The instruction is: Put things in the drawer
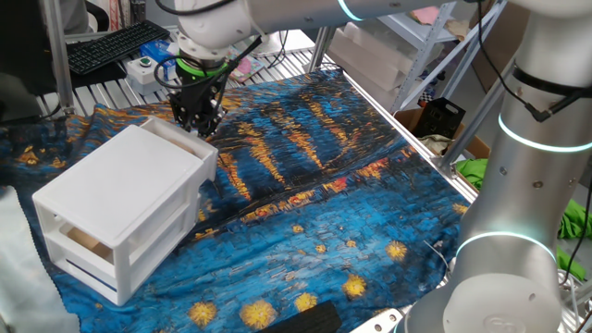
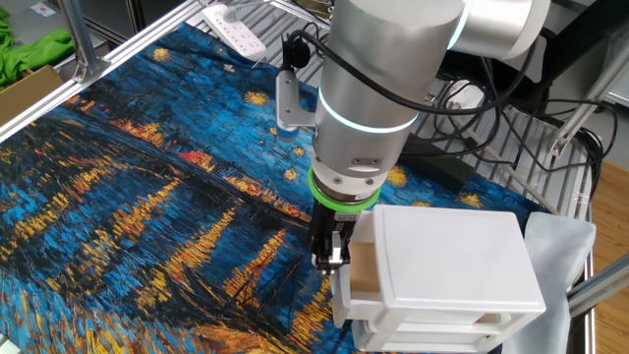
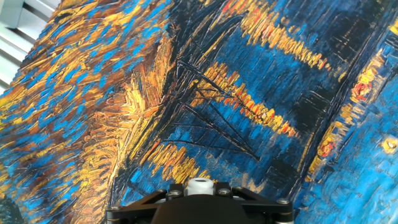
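- No readable text, label, brand, number or sign in any view.
- Nothing legible on cabinet (image 1: 125, 199), painted cloth (image 1: 314, 185) or arm (image 2: 383, 88).

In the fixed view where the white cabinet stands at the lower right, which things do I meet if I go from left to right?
Green cloth → white power strip → end effector → tan block in the upper drawer → white cabinet → pale cloth.
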`<state>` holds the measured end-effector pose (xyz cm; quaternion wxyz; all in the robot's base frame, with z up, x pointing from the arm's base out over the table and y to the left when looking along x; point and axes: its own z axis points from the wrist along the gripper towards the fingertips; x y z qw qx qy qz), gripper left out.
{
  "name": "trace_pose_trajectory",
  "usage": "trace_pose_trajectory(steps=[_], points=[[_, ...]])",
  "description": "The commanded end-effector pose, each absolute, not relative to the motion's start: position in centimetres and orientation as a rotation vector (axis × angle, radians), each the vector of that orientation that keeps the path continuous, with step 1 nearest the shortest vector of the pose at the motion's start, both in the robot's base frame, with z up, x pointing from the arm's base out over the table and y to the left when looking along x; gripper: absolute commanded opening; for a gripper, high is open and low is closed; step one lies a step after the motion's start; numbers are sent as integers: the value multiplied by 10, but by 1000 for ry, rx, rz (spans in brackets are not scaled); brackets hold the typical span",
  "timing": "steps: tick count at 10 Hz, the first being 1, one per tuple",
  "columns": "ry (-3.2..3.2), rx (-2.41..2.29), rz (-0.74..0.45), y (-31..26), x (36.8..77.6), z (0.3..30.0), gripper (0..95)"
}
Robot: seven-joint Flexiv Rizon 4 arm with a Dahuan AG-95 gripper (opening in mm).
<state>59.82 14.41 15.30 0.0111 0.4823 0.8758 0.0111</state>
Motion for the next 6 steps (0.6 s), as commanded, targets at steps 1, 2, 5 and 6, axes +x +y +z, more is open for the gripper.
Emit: trace_pose_trajectory(steps=[1,2,5,6], points=[[2732,1512,35,145,598,154,0],[2729,1518,37,146,597,154,0],[2710,1526,74,147,596,155,0],[2705,1521,70,148,595,154,0]])
